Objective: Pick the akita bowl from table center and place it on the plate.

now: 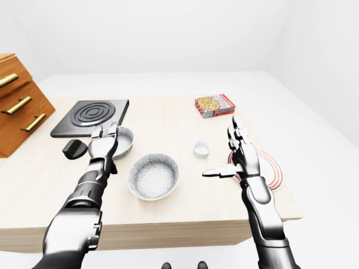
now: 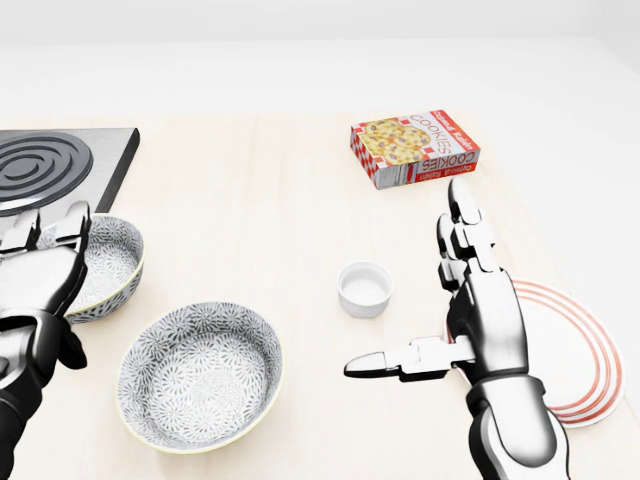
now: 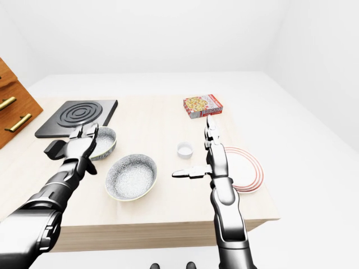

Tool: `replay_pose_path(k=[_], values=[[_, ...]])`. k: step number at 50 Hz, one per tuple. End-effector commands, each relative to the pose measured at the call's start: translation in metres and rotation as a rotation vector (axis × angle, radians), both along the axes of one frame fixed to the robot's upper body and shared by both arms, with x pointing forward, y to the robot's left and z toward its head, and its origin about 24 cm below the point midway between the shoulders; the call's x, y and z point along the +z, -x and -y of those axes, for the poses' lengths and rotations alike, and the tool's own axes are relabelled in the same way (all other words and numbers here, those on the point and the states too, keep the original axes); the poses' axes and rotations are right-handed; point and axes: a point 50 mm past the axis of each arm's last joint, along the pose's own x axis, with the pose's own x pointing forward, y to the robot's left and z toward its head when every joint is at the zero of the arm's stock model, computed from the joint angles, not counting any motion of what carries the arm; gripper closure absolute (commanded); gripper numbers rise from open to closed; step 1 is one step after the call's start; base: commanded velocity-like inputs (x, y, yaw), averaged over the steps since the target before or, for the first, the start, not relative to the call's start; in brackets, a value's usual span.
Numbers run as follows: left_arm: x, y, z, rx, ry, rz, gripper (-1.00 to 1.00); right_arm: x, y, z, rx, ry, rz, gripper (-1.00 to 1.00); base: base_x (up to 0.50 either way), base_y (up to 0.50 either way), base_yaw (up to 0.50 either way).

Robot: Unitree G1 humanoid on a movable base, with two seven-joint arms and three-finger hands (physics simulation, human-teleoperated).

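The akita bowl (image 2: 200, 375), grey speckled with a pale rim, sits upright near the table's middle, between my two hands and touched by neither. The plate (image 2: 575, 350), white with red rings, lies at the table's right edge, its left part hidden behind my right hand. My right hand (image 2: 425, 290) hangs open over the plate's left side, fingers pointing up the view and thumb stretched left. My left hand (image 2: 55, 270) is open at the left, its fingers standing at the left rim of a second, similar bowl (image 2: 105, 262). Neither hand holds anything.
A small white ramekin (image 2: 364, 288) stands between the akita bowl and the plate. A cookie box (image 2: 413, 147) lies above the plate. A black hotplate (image 1: 92, 116) with a knob (image 1: 73, 148) and a wooden drawer cabinet (image 1: 17, 106) are at the left.
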Motion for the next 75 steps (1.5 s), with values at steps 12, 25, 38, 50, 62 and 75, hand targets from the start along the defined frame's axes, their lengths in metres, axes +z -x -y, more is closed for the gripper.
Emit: replay_pose_path(k=[12, 25, 38, 50, 62, 75], values=[[-0.012, 0.001, 0.008, -0.016, 0.014, -0.087, -0.69, -0.002, -0.002, 0.000, 0.000, -0.002, -0.009, -1.00, 0.00, 0.00, 0.00], [-0.011, 0.006, -0.002, 0.035, 0.057, -0.032, 1.00, 0.000, 0.002, -0.002, 0.021, -0.012, 0.002, -1.00, 0.00, 0.00, 0.00], [-0.010, 0.006, -0.004, 0.039, 0.045, -0.005, 1.00, 0.002, 0.003, -0.002, 0.023, -0.013, 0.008, -1.00, 0.00, 0.00, 0.00], [0.049, -0.026, 0.012, -0.019, 0.193, 0.070, 1.00, 0.002, 0.002, -0.002, 0.020, -0.013, 0.010, -1.00, 0.00, 0.00, 0.00], [0.104, -0.013, 0.043, -0.281, 0.294, 0.088, 1.00, 0.007, 0.003, -0.002, 0.021, -0.007, 0.031, -1.00, 0.00, 0.00, 0.00], [0.120, 0.003, 0.075, -0.441, 0.318, 0.056, 1.00, 0.069, -0.010, 0.001, 0.046, 0.243, 0.272, -1.00, 0.00, 0.00, 0.00]])
